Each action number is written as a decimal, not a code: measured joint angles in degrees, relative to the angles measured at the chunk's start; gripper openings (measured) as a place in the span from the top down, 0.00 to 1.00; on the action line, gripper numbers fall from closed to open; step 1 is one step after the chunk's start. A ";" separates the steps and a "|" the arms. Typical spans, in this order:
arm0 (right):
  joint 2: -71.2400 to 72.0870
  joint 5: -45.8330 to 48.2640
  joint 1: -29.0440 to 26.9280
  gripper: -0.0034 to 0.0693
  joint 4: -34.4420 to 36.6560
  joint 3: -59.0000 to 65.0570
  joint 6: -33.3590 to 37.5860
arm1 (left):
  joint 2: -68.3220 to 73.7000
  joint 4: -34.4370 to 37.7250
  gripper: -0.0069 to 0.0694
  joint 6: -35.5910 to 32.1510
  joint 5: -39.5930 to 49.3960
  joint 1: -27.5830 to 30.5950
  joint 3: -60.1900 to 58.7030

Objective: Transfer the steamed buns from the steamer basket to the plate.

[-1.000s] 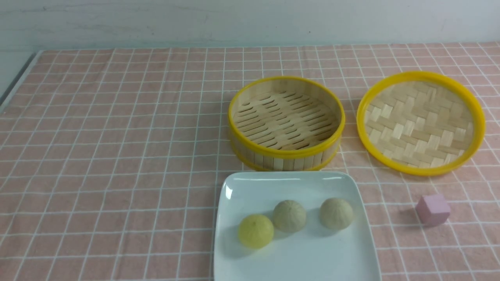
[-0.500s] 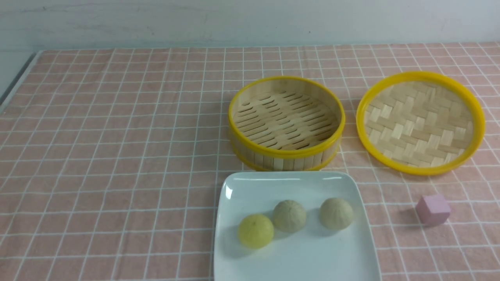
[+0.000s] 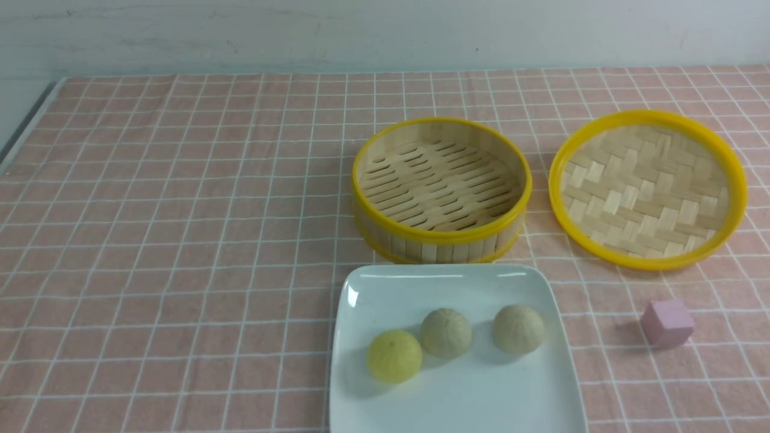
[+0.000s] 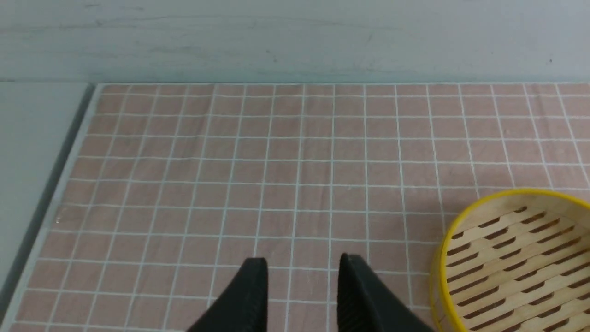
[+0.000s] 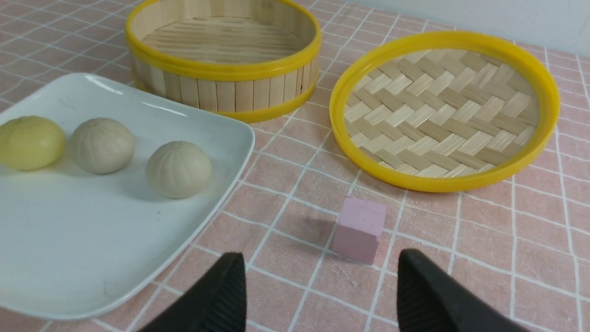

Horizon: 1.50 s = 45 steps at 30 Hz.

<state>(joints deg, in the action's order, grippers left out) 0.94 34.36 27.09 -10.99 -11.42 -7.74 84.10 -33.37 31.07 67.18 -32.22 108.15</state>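
Three steamed buns [image 3: 446,332] sit on the plate [image 3: 457,403]; both claws are parted and hold nothing.

Nearest, the right gripper [image 5: 321,258] gapes wide near the pink cube [image 3: 666,323], and the left gripper [image 4: 303,263] stands moderately apart over the checked cloth [image 3: 180,240]. In the front view, the plate fills the lower centre, with the yellow bun leftmost. Beyond it the steamer basket [image 3: 441,236] stands mid-frame, slatted floor showing, and the woven tray [image 3: 648,189] is at right.
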 joint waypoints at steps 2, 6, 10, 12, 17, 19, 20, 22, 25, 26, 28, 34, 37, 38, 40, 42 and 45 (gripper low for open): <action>0.00 0.00 0.00 0.35 0.00 0.00 0.00 | -1.77 -0.17 0.59 -0.78 -0.07 0.00 0.00; 0.00 0.00 0.00 0.35 0.00 0.00 0.00 | -8.85 -1.63 0.59 -6.55 -3.41 0.00 0.00; 0.00 0.00 0.00 0.35 0.00 0.00 0.00 | -13.83 -1.82 0.59 -8.43 -9.97 0.00 0.15; 0.00 0.00 0.00 0.35 0.00 0.00 0.00 | -15.58 -0.35 0.59 -8.54 -16.72 0.00 -0.57; 0.00 0.00 0.00 0.35 0.00 0.00 0.00 | -15.99 3.35 0.59 -8.54 -31.90 0.00 -6.92; 0.00 0.00 0.00 0.35 0.00 0.00 0.00 | -15.28 5.50 0.59 -8.54 -36.08 0.00 -10.94; 0.00 0.00 0.00 0.35 0.00 0.00 0.00 | -14.73 7.02 0.59 -8.54 -37.86 0.00 -13.43; 0.00 0.00 0.00 0.35 0.00 0.00 0.00 | -13.71 10.50 0.59 -8.54 -40.23 0.00 -19.37; 0.00 0.00 0.00 0.35 0.00 0.00 0.00 | -12.89 13.28 0.59 -8.54 -41.33 0.00 -27.39; 0.00 0.00 0.00 0.35 0.00 0.00 0.00 | -12.89 13.35 0.59 -8.54 -41.33 0.00 -27.95; 0.00 0.00 0.00 0.35 0.00 0.00 0.00 | -12.87 13.96 0.59 -8.40 -41.80 0.21 -34.57; 0.00 0.00 0.00 0.35 0.00 0.00 0.00 | -15.66 18.27 0.59 -5.26 -42.28 6.43 -49.99; 0.00 0.00 0.00 0.35 0.00 0.00 0.00 | -18.83 18.84 0.59 -5.01 -42.35 10.59 -55.99; 0.00 0.00 0.00 0.35 0.00 0.00 0.00 | -20.73 18.84 0.59 -4.97 -42.36 12.73 -59.48; 0.00 0.00 0.00 0.35 0.00 0.00 0.00 | -24.57 18.55 0.59 -4.97 -42.75 16.84 -64.67; 0.00 0.00 0.00 0.35 0.00 0.00 0.00 | -28.92 18.08 0.59 -4.97 -42.89 20.44 -69.66; 0.00 0.00 0.00 0.35 0.00 0.00 0.00 | -37.56 17.53 0.59 -4.97 -44.36 26.30 -78.45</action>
<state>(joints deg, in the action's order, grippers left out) 0.94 34.36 27.09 -10.99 -11.42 -7.74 46.54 -15.84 26.11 22.82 -5.93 29.70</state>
